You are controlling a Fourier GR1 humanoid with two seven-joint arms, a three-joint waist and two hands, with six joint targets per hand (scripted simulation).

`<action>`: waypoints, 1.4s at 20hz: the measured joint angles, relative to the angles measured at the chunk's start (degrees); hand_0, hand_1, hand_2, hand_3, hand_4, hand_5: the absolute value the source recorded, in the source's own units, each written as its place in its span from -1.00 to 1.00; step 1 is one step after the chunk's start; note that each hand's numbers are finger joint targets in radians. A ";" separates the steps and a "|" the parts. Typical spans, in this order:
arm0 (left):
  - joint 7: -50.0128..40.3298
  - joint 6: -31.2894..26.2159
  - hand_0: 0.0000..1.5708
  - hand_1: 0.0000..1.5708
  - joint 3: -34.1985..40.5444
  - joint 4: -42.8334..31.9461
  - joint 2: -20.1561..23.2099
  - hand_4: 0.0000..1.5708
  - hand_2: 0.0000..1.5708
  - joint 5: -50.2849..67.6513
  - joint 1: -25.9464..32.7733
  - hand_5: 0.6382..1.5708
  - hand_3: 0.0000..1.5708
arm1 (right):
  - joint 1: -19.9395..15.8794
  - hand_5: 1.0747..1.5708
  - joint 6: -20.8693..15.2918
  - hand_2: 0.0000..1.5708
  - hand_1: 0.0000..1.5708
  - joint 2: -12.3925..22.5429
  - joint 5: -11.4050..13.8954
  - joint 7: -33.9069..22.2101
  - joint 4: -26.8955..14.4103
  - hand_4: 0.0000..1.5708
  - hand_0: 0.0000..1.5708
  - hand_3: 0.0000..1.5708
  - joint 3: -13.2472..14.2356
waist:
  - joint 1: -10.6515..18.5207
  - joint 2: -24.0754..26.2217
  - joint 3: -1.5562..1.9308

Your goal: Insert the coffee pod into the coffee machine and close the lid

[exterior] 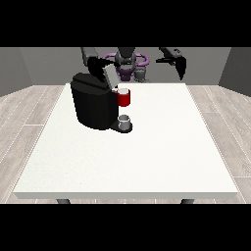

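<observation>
In the upper left of the white table [147, 157] a black coffee machine [93, 105] is standing, its bulky body taking up the left part of the tabletop near the far edge. Its lid [109, 74] is tilting up and back, open, rising towards the robot [126, 61], which is sitting behind the far edge at the top centre of the frame. Just right of the machine's upper front a red part [124, 98] is showing, and on top of it a small pale round thing, which may be the pod [123, 90]; whether it is lying inside the holder or only resting on it cannot be told. Below, on the machine's base, a small grey cup [125, 121] is standing upright; what it is holding cannot be seen.

The hand at the view's left [97, 63] is hanging above the machine's top, beside the raised lid, and the lid and machine body are partly covering it; whether its fingers are apart or together cannot be told, nor whether it is touching the lid. The hand at the view's right [180, 62] is hovering in the upper right, well apart from the machine and above the table's far edge, its fingers pointing down and looking straight, clamped on nothing.

Wooden floor [29, 112] is showing on both sides of the table.
</observation>
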State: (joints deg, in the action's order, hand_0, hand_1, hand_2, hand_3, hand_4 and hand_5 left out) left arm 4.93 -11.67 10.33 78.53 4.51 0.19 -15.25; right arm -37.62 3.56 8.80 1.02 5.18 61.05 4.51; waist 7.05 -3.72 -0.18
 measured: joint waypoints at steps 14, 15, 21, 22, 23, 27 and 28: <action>0.18 0.39 -1.00 -1.00 0.02 -1.97 1.48 -0.79 -1.00 1.24 0.18 1.00 -1.00 | -6.10 1.00 -1.65 -1.00 -1.00 -2.62 4.86 -3.10 -2.59 -0.81 -1.00 -1.00 -3.48 | 0.53 -0.18 0.17; 0.19 0.26 -1.00 -1.00 0.41 -2.22 2.13 -0.81 -1.00 1.42 -0.51 1.00 -1.00 | -6.85 1.00 -1.88 -1.00 -1.00 -2.78 5.40 -2.99 -2.76 -0.84 -1.00 -1.00 -3.75 | 0.66 -0.68 0.17; 0.79 0.56 -1.00 -1.00 -0.53 -1.97 1.90 -0.80 -1.00 1.45 0.42 1.00 -1.00 | -7.85 1.00 -1.85 -1.00 -1.00 -3.24 7.05 -1.68 -4.18 -0.84 -1.00 -1.00 -3.95 | 1.01 -0.51 0.17; 0.55 0.42 -1.00 -1.00 -0.44 -1.89 2.02 -1.00 -1.00 1.81 0.23 1.00 -1.00 | -8.39 1.00 -1.90 -1.00 -1.00 -3.56 7.02 -2.03 -4.29 -0.84 -1.00 -1.00 -3.86 | 1.04 -0.29 0.18; 0.40 0.12 -1.00 -1.00 -0.06 -2.07 2.49 -1.00 -1.00 2.25 0.13 1.00 -1.00 | -8.61 1.00 -1.62 -1.00 -1.00 -3.84 6.73 -1.99 -4.08 -0.96 -1.00 -1.00 -3.74 | 0.87 -0.08 0.18; 0.93 0.37 -1.00 -1.00 -0.50 -1.83 2.16 -0.77 -1.00 2.27 0.95 1.00 -1.00 | -6.91 1.00 -0.52 -1.00 -1.00 -5.87 6.12 0.13 -2.92 -0.67 -1.00 -1.00 -4.80 | -0.03 1.51 0.18; 1.88 0.90 -1.00 -1.00 -0.63 -2.05 1.83 -0.74 -1.00 1.82 1.49 1.00 -1.00 | -6.28 1.00 0.22 -1.00 -1.00 -6.26 5.64 0.79 -2.28 -0.55 -1.00 -1.00 -4.97 | -0.61 1.83 0.18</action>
State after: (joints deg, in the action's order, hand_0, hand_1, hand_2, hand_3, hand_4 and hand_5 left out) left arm 6.81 -10.77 9.71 76.48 6.34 2.01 -13.76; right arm -43.90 3.78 2.54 6.66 5.97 58.77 -0.47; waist 6.44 -1.90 0.00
